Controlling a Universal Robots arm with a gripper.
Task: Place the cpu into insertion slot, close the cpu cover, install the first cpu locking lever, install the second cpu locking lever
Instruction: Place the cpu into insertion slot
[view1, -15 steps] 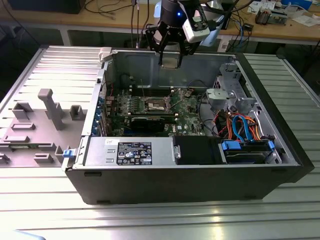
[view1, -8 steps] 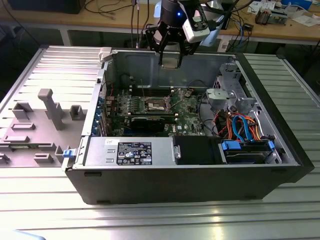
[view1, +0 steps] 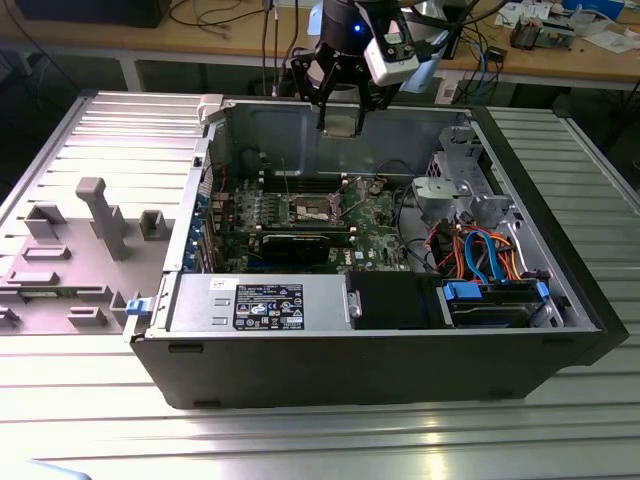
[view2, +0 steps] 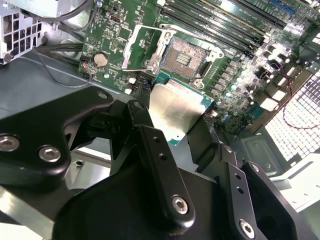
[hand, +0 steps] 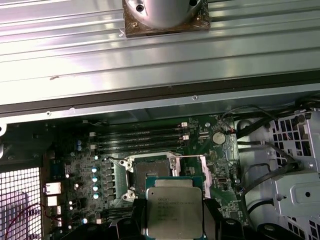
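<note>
Nearest the lens in the second wrist view: black jointed-metal gripper (view2: 170, 125), closed narrowly on the small flat square cpu with a silvery-grey metal top (view2: 175, 112), one finger pressed to each of two opposite edges, chip held level with the metal top facing the first wrist view. Beyond it, on the green motherboard (view2: 115, 30) — the small square insertion slot with a dark pin-grid centre and silver rim (view2: 184, 59), bare and unfilled. Just beside the slot, the thin silver cpu cover, a frame plate with a square window (view2: 131, 47), swung open and lying away from the socket. Near the cover, a round silver coin cell (view2: 101, 60). Along the slot's far side, long narrow black memory slots (hand: 135, 137). In the exterior view, gripper and chip raised well above the board, over the rear wall of the open black computer case (view1: 400, 340) — case lying on its side on a grey ribbed metal table (view1: 300, 440). Chip apart from the slot, not seated.
</note>
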